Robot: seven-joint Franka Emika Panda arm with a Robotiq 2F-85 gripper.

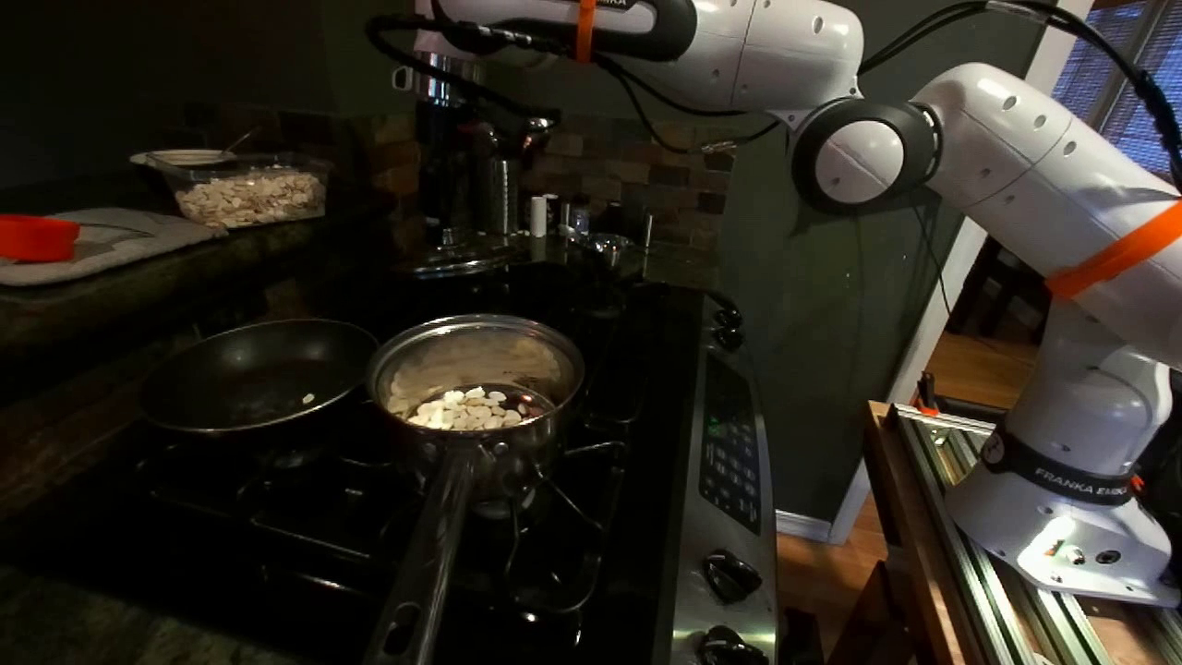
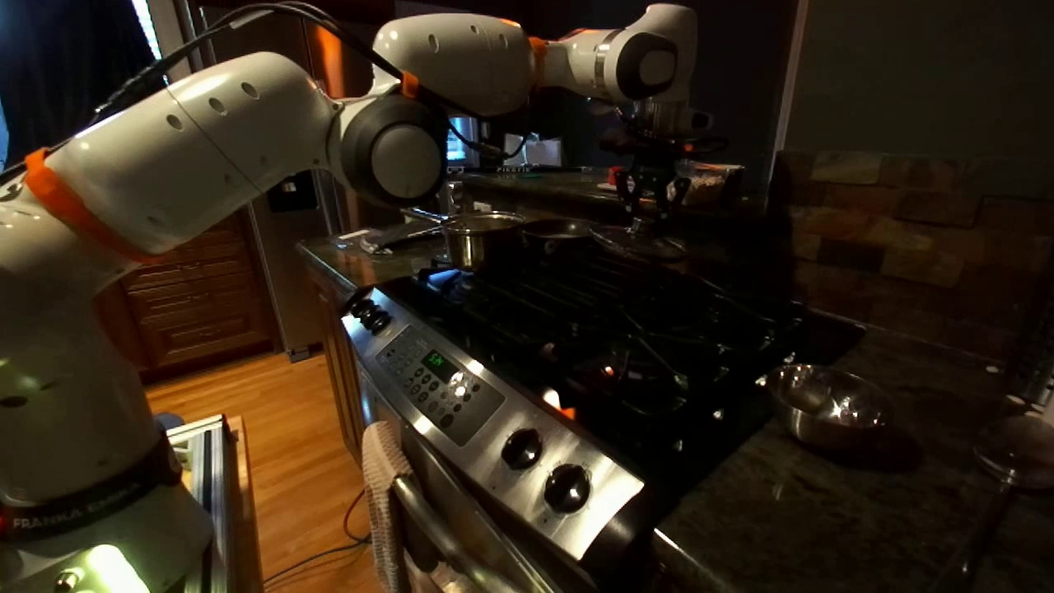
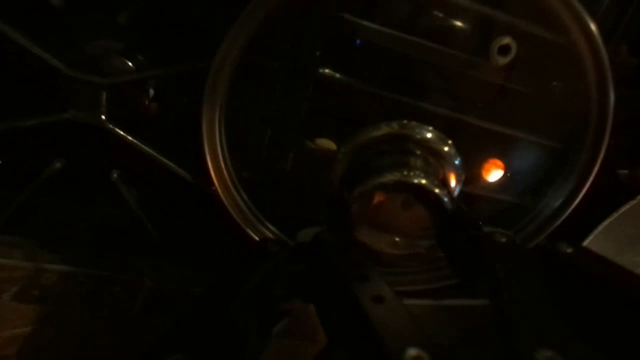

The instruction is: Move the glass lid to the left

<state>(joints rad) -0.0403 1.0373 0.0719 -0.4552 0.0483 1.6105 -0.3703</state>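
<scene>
The glass lid (image 2: 638, 242) is see-through, with a shiny rim and a metal knob. In an exterior view it appears a little tilted over the back of the black stove, beyond the pans. It (image 1: 457, 266) also shows in an exterior view behind the pans. In the wrist view the lid (image 3: 400, 142) fills the upper middle, with grate bars seen through it. My gripper (image 2: 645, 210) points down at the knob. In the wrist view the dark fingers (image 3: 394, 212) stand on both sides of the knob and appear closed on it. Whether the lid touches the stove cannot be told.
A steel pan (image 1: 545, 448) of pale food and a dark frying pan (image 1: 249, 379) stand side by side on the stove. A clear tub (image 1: 254, 199) of pale slices and a red container (image 1: 37, 238) sit on the raised counter. A steel bowl (image 2: 832, 412) stands beside the stove.
</scene>
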